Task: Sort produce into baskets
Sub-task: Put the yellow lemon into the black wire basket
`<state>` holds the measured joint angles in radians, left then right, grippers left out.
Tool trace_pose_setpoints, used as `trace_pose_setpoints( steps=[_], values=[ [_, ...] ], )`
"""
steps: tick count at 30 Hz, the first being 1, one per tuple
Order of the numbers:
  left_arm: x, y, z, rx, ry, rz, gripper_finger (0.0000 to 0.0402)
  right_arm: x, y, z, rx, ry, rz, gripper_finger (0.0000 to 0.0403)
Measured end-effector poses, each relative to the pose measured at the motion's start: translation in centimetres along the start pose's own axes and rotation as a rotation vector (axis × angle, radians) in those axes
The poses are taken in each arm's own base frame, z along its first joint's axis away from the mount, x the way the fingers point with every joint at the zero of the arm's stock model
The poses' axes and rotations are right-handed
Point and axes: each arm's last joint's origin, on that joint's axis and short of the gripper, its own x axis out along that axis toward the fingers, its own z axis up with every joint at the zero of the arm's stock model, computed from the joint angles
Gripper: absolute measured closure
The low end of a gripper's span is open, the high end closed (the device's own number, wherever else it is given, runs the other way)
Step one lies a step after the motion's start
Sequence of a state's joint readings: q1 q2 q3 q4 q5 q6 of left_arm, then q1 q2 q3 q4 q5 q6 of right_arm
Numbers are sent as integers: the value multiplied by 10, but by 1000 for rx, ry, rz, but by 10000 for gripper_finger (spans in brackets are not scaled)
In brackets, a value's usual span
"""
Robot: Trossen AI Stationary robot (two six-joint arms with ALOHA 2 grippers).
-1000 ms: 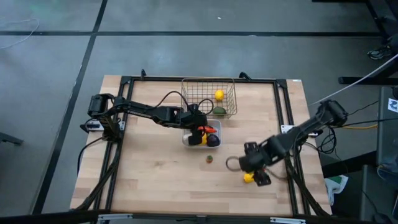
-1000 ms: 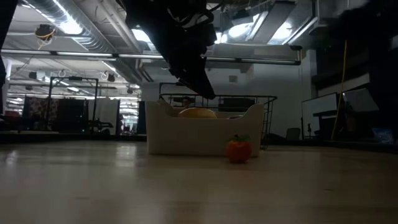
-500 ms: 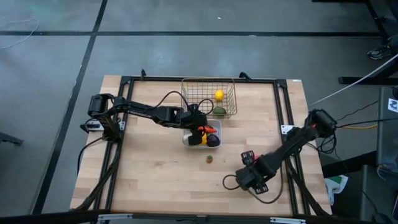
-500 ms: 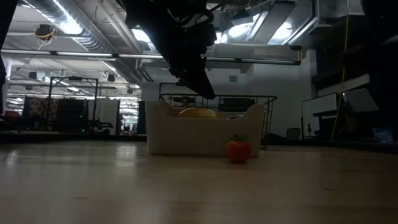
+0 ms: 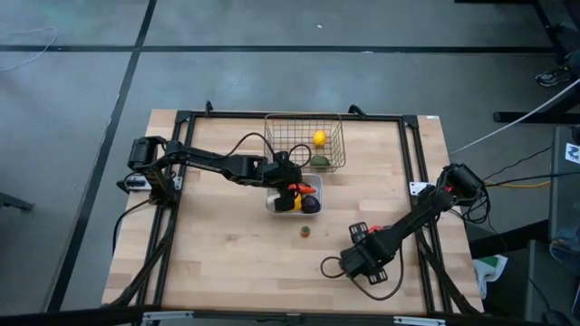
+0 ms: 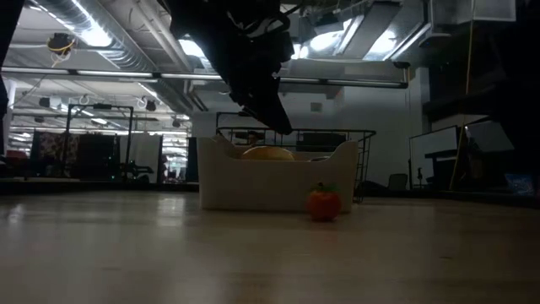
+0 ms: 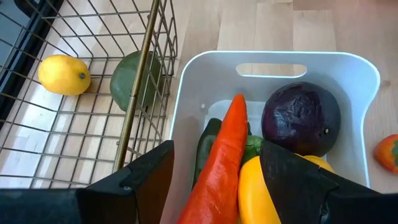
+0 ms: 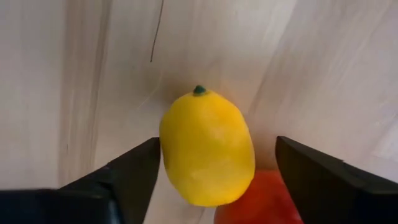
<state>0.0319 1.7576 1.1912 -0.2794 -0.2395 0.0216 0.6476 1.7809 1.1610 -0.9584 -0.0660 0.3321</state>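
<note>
The carrot lies in the white tray, its long axis running from between the left gripper's fingers toward the tray's far wall, narrow tip pointing at the handle slot. Beside it in the tray sit a purple ball, a green pepper and a yellow piece near the fingers. The left gripper hangs over the tray with its fingers spread either side of the carrot; whether they press it cannot be told.

The wire basket touches the tray's side and holds a lemon and an avocado. From above, the basket stands at the table's far middle with the tray just in front of it.

A tomato stands alone on the wood in front of the tray; in the low view it sits stem up, just before the tray wall.

The right gripper is low over the near right part of the table, fingers wide apart. Between them a second lemon lies free, its green tip pointing away from the wrist, with something red-orange touching its near end.

The table is pale wooden planks inside a black frame. Beyond it: a grey floor, ceiling lights, ducts and monitors. No writing is readable.
</note>
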Motion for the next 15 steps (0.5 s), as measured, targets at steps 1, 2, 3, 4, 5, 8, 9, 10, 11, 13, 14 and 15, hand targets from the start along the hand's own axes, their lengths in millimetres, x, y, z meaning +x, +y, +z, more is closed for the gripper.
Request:
trace_pose_setpoints(
  steps=[1, 2, 3, 4, 5, 8, 9, 10, 11, 13, 14, 15],
  values=[
    [0, 0, 0, 0, 0, 0, 167, 0, 0, 0, 0, -1, -3, 108],
    [0, 0, 0, 0, 0, 0, 167, 0, 0, 0, 0, -1, -3, 120],
    [0, 0, 0, 0, 0, 0, 167, 0, 0, 0, 0, 0, -3, 133],
    [0, 0, 0, 0, 0, 0, 167, 1, 0, 0, 0, 2, -3, 145],
    [0, 0, 0, 0, 0, 0, 167, 2, 0, 0, 0, 6, -2, 157],
    [0, 0, 0, 0, 0, 0, 167, 3, 1, 1, 1, 16, 21, 189],
    [0, 0, 0, 0, 0, 0, 166, 3, 1, 1, 0, 17, 23, 198],
    [0, 0, 0, 0, 0, 0, 167, 3, 1, 1, 0, 17, 25, 207],
    [0, 0, 0, 0, 0, 0, 167, 3, 1, 1, 0, 16, 26, 214],
    [0, 0, 0, 0, 0, 0, 167, 3, 1, 2, 1, 14, 28, 223],
    [0, 0, 0, 1, 0, 0, 167, 2, 1, 2, 3, 13, 29, 225],
    [0, 0, 0, 1, 0, 0, 167, 1, -1, 3, 7, 8, 31, 226]
  ],
)
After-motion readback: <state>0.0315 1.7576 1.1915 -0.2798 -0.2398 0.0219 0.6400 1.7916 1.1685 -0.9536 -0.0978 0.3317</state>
